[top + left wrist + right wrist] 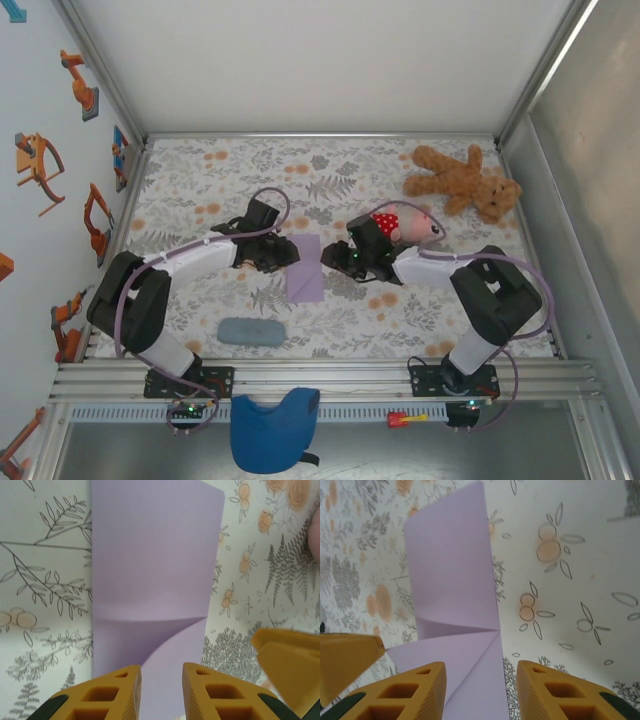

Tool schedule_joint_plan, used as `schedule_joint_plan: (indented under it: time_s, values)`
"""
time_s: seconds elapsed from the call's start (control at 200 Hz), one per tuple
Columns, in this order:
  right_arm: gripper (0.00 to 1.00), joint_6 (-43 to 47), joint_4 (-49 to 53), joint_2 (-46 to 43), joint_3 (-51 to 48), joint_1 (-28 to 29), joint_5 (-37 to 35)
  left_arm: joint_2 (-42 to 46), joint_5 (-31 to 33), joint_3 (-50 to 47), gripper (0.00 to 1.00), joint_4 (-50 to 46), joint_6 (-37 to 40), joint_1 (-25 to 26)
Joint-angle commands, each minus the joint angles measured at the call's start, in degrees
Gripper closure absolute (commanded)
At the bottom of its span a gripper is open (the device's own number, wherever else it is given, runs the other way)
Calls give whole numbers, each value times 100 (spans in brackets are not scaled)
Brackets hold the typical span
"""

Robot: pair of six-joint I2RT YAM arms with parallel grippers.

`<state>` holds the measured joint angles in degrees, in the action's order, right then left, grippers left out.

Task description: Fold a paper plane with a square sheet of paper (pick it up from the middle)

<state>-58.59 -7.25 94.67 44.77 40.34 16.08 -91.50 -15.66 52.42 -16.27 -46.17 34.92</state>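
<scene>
1 brown teddy bear (465, 180) lies well beyond the right gripper (330, 258), off to its right. 1 pink plush toy (408, 226) lies near that gripper's right side. 1 grey-blue pad (251, 331) lies nearer the bases than the left gripper (288, 252), and 1 blue cloth (272, 428) nearer still.

I saw a table under a floral cloth (330, 170), boxed in by a plain white back wall (320, 60), a pale left wall (30, 90) with orange stickers (38, 165), and metal rails (320, 376) in front; the light was even.
</scene>
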Motion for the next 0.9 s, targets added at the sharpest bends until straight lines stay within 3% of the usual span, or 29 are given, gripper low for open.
schedule_joint_plan:
  time_s: [0.0,0.21,0.891]
  values:
    - [60,-393,-426,146,-74,177,86,-265,-290,-75,72,314,-31,-72]
    - [69,-794,-914,513,-48,379,220,-421,-137,-244,72,406,-93,-176]
    - [73,-1233,-1168,964,53,483,202,-659,-91,-536,76,592,-190,-213]
